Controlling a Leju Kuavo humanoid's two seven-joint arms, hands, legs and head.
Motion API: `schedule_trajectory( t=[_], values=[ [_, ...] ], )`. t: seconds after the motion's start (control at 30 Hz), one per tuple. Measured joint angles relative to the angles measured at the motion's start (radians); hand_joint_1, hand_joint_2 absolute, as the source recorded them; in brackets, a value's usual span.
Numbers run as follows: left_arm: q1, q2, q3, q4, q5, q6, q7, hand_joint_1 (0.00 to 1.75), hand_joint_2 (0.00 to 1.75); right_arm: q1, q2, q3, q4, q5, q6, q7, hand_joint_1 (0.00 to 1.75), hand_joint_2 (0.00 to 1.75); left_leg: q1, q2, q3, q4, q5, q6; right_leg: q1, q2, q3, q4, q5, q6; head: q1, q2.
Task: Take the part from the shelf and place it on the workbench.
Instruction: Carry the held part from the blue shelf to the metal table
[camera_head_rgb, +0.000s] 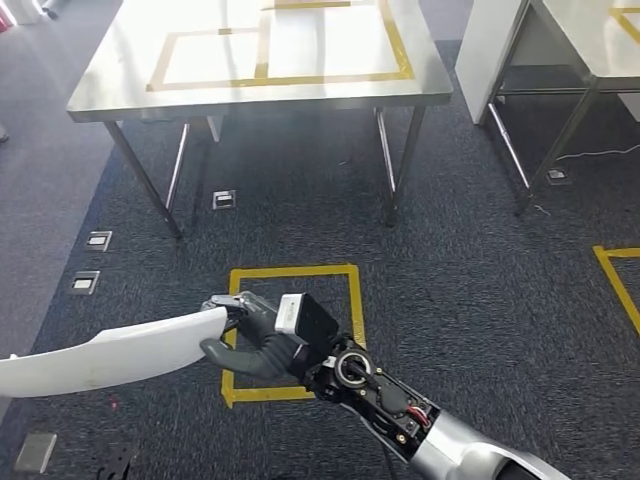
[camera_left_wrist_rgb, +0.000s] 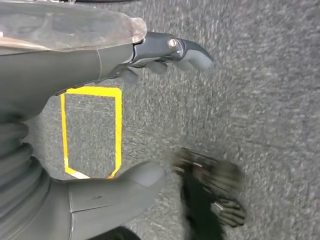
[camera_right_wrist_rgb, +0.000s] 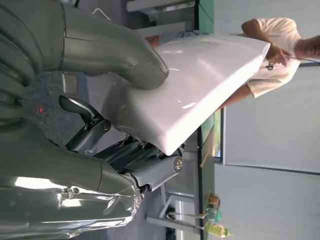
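This looks like a robot test room or workshop. A shiny steel bench with yellow tape squares (camera_head_rgb: 256, 50) stands at 12 o'clock. Dark grey carpet (camera_head_rgb: 453, 300) has a yellow tape square (camera_head_rgb: 294, 330) and small metal floor sockets (camera_head_rgb: 223, 199).

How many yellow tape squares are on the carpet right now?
2. One full square lies under the right hand, which holds the white part. A second, cut off by the frame edge, is at the far right. Others may lie out of view.
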Motion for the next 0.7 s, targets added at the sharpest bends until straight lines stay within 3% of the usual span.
schedule_trajectory(
  t=[0.03,0.07,0.17,0.2,0.27,0.3,0.37,0.4,0.47,0.5,0.53,0.57,0.6,0.67,0.7],
  values=[
    [0.002,0.001,0.0,0.0,0.0,0.0,0.0,0.0,1.75,0.0,0.0,0.0,0.0,0.0,0.0,0.0,1.75,1.75,0.004,0.002,-0.018,-0.034,-0.025,-0.005,-0.007,0.002,0.028,-0.001,-0.022,0.005,-0.001,0.0],
    [0.004,0.002,0.0,0.0,0.0,0.0,0.0,0.0,1.75,0.0,0.0,0.0,0.0,0.0,0.0,0.0,1.75,1.75,0.008,0.006,-0.027,-0.087,-0.01,-0.011,-0.013,0.002,0.056,-0.001,-0.045,0.012,-0.002,0.0],
    [0.005,-0.001,0.0,0.0,0.0,0.0,0.0,0.0,1.75,0.0,0.0,0.001,0.0,0.0,0.0,0.001,1.75,1.75,0.026,0.045,-0.022,-0.271,0.22,-0.025,-0.016,0.002,0.122,-0.01,-0.121,0.032,-0.006,0.0],
    [0.003,-0.002,0.0,0.0,0.0,0.0,0.0,0.0,1.75,0.0,0.001,0.0,-0.002,0.0,0.0,0.002,1.75,1.75,0.029,0.057,-0.016,-0.299,0.27,-0.021,-0.012,0.003,0.151,-0.019,-0.139,0.039,-0.007,0.0],
    [-0.005,-0.004,0.0,0.0,-0.001,-0.001,0.0,0.0,1.75,-0.005,0.004,0.0,-0.007,0.001,0.0,0.001,1.75,1.75,0.03,0.055,0.003,-0.3,0.265,-0.002,-0.007,0.002,0.2,-0.022,-0.145,0.052,-0.006,0.0],
    [-0.007,-0.005,0.0,0.0,-0.002,-0.001,0.0,0.0,1.75,-0.008,0.006,0.0,-0.009,0.001,0.0,0.001,1.75,1.75,0.031,0.046,0.017,-0.303,0.263,0.008,-0.009,-0.001,0.207,0.0,-0.135,0.056,-0.006,0.0],
    [-0.011,-0.005,0.0,0.0,-0.004,-0.001,0.001,0.0,1.75,-0.011,0.008,0.001,-0.011,0.0,0.0,0.001,1.75,1.75,0.027,0.036,0.047,-0.301,0.259,0.021,-0.012,-0.009,0.148,0.11,-0.134,0.063,-0.004,0.0],
    [-0.009,-0.004,0.0,0.0,-0.006,-0.001,0.002,0.0,1.75,-0.008,0.007,0.002,-0.011,0.0,-0.002,0.001,1.75,1.75,0.022,0.033,0.062,-0.301,0.255,0.028,-0.012,-0.012,0.098,0.182,-0.154,0.066,-0.003,0.0],
    [-0.005,-0.002,0.0,0.0,-0.008,-0.001,0.003,0.0,1.75,0.0,0.005,0.002,-0.01,0.0,-0.006,0.001,1.75,1.75,0.013,0.029,0.091,-0.3,0.23,0.036,-0.009,-0.013,-0.01,0.286,-0.238,0.065,-0.001,0.0],
    [-0.004,-0.001,0.0,0.0,-0.008,-0.001,0.004,0.0,1.75,0.004,0.005,0.002,-0.01,0.0,-0.008,0.001,1.75,1.75,0.007,0.026,0.108,-0.3,0.216,0.04,-0.006,-0.013,-0.052,0.298,-0.284,0.06,-0.001,0.0],
    [-0.002,0.0,0.0,0.0,-0.009,-0.001,0.004,0.0,1.75,0.007,0.005,0.002,-0.01,0.0,-0.01,0.0,1.75,1.75,-0.001,0.024,0.126,-0.3,0.201,0.042,-0.002,-0.013,-0.081,0.283,-0.313,0.052,-0.001,0.0],
    [-0.002,0.001,0.0,0.0,-0.01,-0.002,0.004,0.0,1.75,0.009,0.004,0.002,-0.01,0.0,-0.012,0.001,1.75,1.75,-0.009,0.023,0.146,-0.301,0.186,0.045,0.003,-0.013,-0.101,0.246,-0.307,0.04,0.0,0.0],
    [0.0,0.0,0.0,0.0,-0.012,-0.003,0.004,0.0,1.75,0.012,0.004,0.002,-0.01,0.0,-0.015,0.001,1.75,1.75,-0.015,0.021,0.164,-0.305,0.172,0.048,0.013,-0.01,-0.113,0.193,-0.25,0.022,-0.001,0.0],
    [-0.002,-0.006,-0.001,0.0,-0.016,-0.006,0.003,0.0,1.75,0.02,0.0,0.001,-0.011,0.001,-0.02,0.001,1.75,1.75,-0.021,0.017,0.203,-0.316,0.147,0.049,0.036,0.004,-0.115,0.084,-0.051,-0.017,-0.004,0.0],
    [-0.003,-0.008,-0.002,-0.001,-0.017,-0.008,0.002,0.0,1.75,0.023,-0.002,0.0,-0.013,0.002,-0.021,0.002,1.75,1.75,-0.019,0.015,0.221,-0.325,0.139,0.048,0.046,0.01,-0.105,0.044,0.025,-0.031,-0.005,0.0]
  ],
)
